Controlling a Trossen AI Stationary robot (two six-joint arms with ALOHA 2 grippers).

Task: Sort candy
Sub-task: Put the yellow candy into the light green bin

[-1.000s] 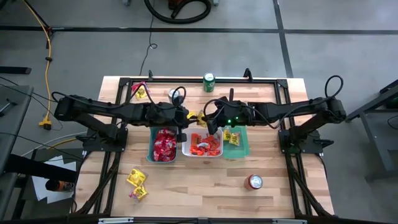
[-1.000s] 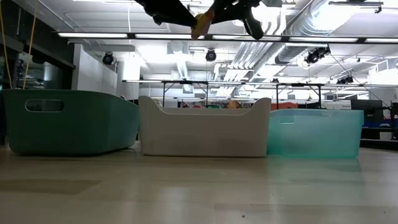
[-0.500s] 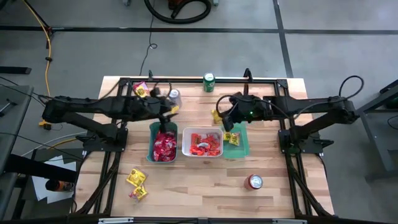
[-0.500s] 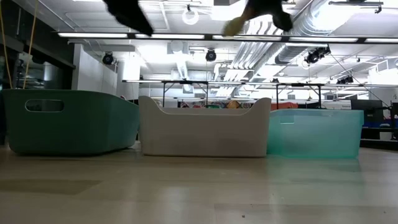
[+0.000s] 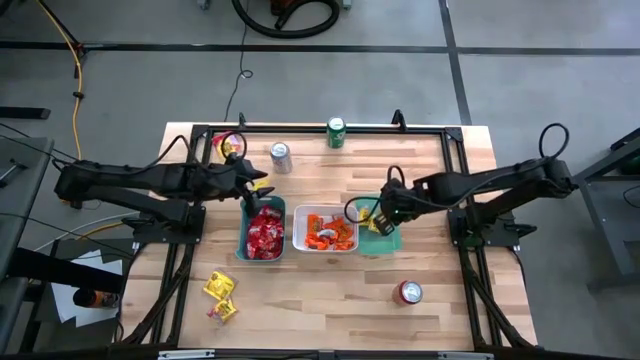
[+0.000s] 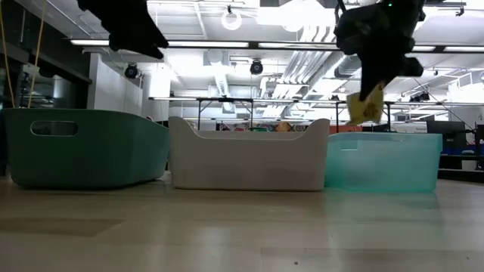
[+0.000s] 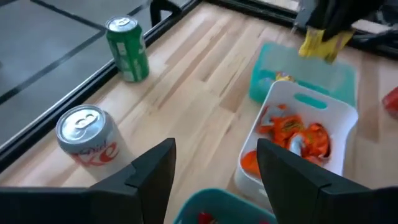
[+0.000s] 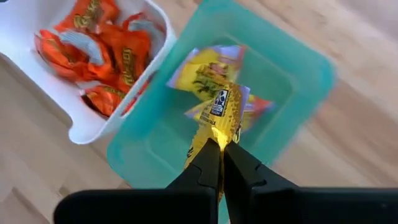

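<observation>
The right gripper [image 8: 221,163], clamped on a crinkly yellow candy packet [image 8: 219,119], hangs directly above the translucent teal plastic tray [image 8: 286,93], so release drops it straight in.

Lab or workshop: exposed ceiling ducts [image 6: 333,57], strip lights [image 6: 227,43], concrete floor [image 5: 330,85].

Wooden surface [image 5: 330,300] carries three bins in a row at centre: dark green bin [image 5: 244,243], white bin [image 5: 298,240], light teal bin [image 5: 393,240], sides touching or nearly so. Three upright soda cans: green can [image 5: 336,132] at far edge, silver can [image 5: 281,157] near it, red can [image 5: 410,292] alone toward the near edge. Yellow cable [image 5: 74,70] runs across the grey floor.
</observation>
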